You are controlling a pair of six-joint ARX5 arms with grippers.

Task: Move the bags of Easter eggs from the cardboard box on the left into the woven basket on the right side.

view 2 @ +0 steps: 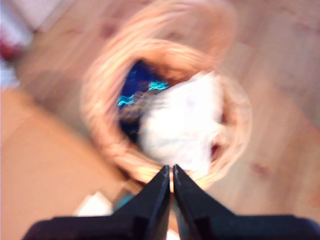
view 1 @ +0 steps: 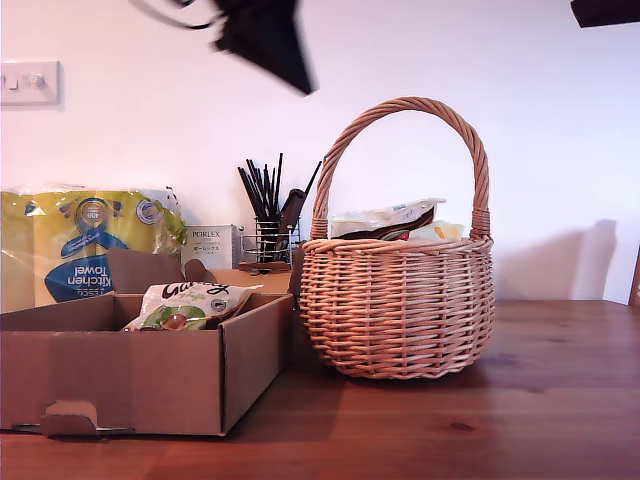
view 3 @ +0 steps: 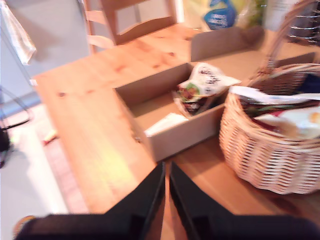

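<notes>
Wicker fills the first wrist view: my first gripper (view 2: 172,172) hangs high above the basket (view 2: 102,127), its two black fingers (view 2: 155,200) pressed almost together with nothing between them. Directly under the fingertips, inside the basket, lies a cream-white bag (view 2: 182,125), and beyond it a dark blue bag (view 2: 137,87) with bright turquoise marks. This view is badly blurred, so the lettering cannot be read.

My second gripper (view 3: 166,172) is also nearly closed and empty, poised over bare wooden table (view 3: 95,145). Just ahead of its tips stands the near corner of the cardboard box (view 3: 170,137). Inside the box, a little farther from the gripper, a cream bag (view 3: 202,82) leans upright, and a flat pale bag (view 3: 165,122) lies on the box floor closer to the tips. The basket sits beside the box, ahead of the gripper and off to one side, with bags lying across its top.

In the exterior view the box (view 1: 150,375) is at the view's left, holding a bag (view 1: 190,305) with dark script, and the basket (view 1: 400,300) stands right beside it, bags (view 1: 390,220) showing over the rim. A blurred black arm (view 1: 265,40) is at the top edge, above the gap between box and basket. Behind the box stand a yellow-and-blue towel pack (view 1: 85,245), a small white box (view 1: 210,245) and a black utensil holder (view 1: 270,235).
</notes>
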